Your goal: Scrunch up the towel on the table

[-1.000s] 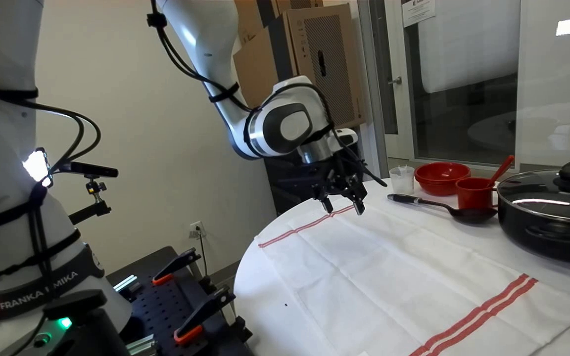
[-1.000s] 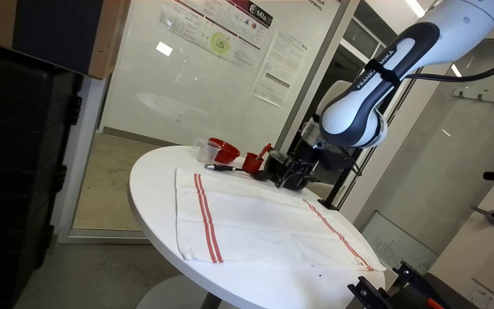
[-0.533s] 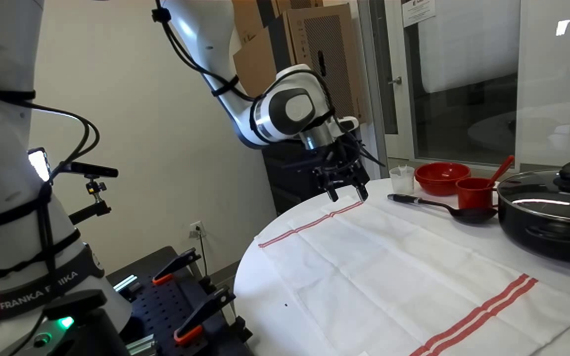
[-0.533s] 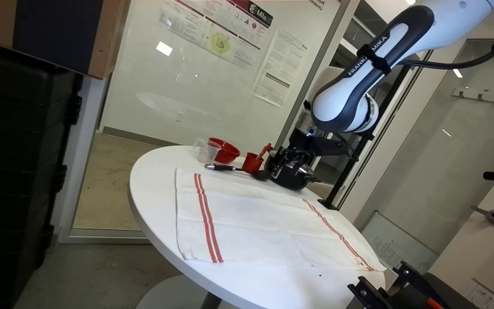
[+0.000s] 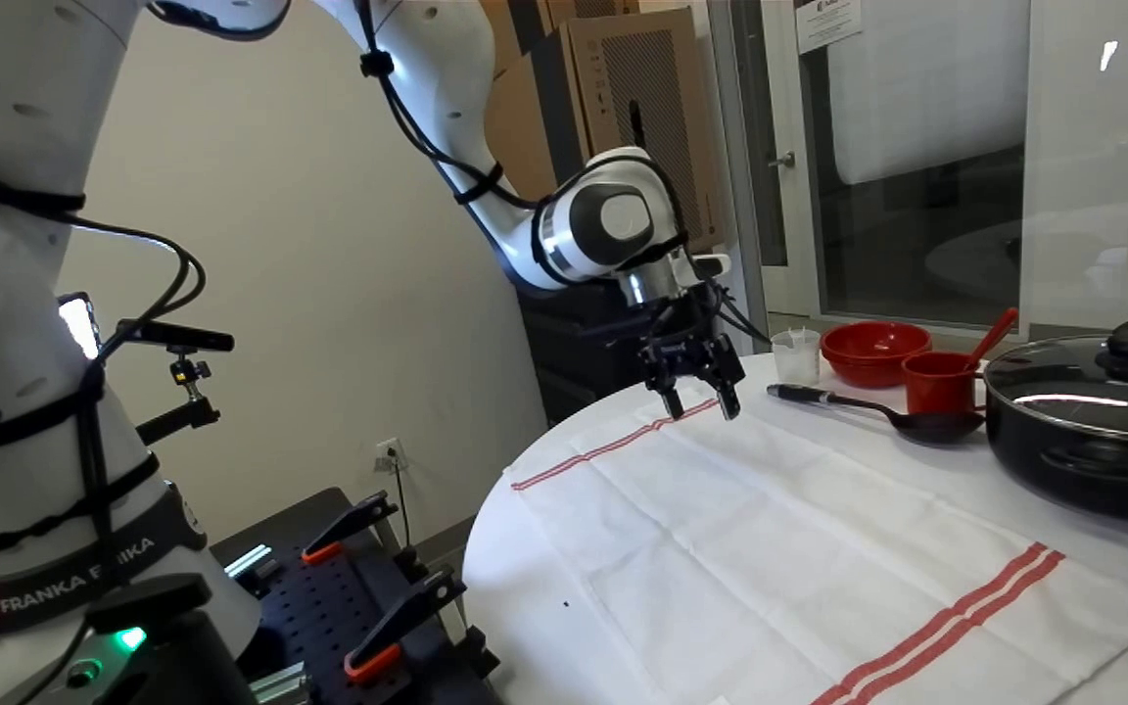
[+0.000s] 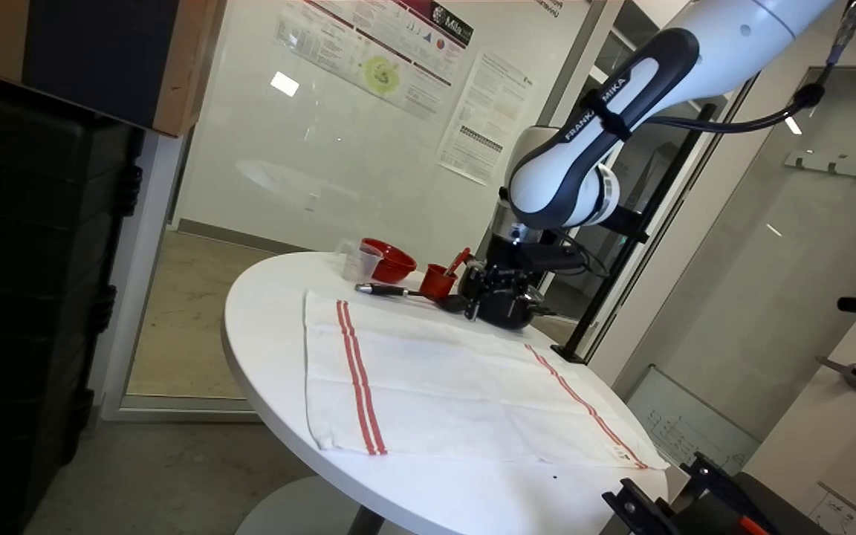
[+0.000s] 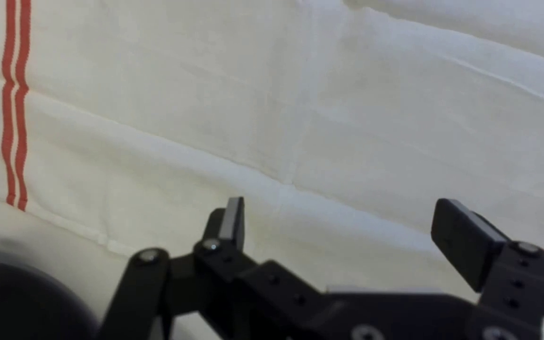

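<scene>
Pale walls (image 5: pixel 309 284) stand behind a round white table (image 5: pixel 515 587). Over it reaches the arm (image 5: pixel 456 108). On top the towel (image 5: pixel 799 548) lies spread flat; call it the middle of a clock in an exterior view. There the pot (image 5: pixel 1093 450) sits at two o'clock, the pincer (image 5: pixel 702 406) hangs near eleven, and the red cup (image 5: pixel 936 387) stands at one. In the wrist view the pincer is let go, its fingertips (image 7: pixel 231 222) wide apart, holding nothing. It has just dipped a little, but the towel has not moved. So the grab seems close, and all the scrunching seems left to do.
</scene>
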{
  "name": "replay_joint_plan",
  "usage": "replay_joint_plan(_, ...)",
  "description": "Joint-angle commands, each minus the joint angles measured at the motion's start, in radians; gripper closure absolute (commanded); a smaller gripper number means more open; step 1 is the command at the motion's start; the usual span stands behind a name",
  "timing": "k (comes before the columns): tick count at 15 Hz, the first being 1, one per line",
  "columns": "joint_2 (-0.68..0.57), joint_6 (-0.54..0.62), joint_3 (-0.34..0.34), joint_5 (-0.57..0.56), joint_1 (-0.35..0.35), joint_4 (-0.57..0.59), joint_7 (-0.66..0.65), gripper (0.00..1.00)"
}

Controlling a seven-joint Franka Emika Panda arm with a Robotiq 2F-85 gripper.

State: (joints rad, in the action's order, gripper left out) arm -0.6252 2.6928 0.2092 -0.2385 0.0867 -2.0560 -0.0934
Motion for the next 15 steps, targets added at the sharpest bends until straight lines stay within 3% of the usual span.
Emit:
replay_joint_plan(1, -0.067, -0.063, -0.013, 0.016, -0.039, 0.069, 0.004, 0.0)
replay_joint_plan(6, -0.125, -0.066, -0.027, 0.017, -0.08, 0.098, 0.027, 0.0)
replay_joint_plan(15, -0.199, -0.022, -0.037, -0.014, -0.055, 0.132, 0.057, 0.0)
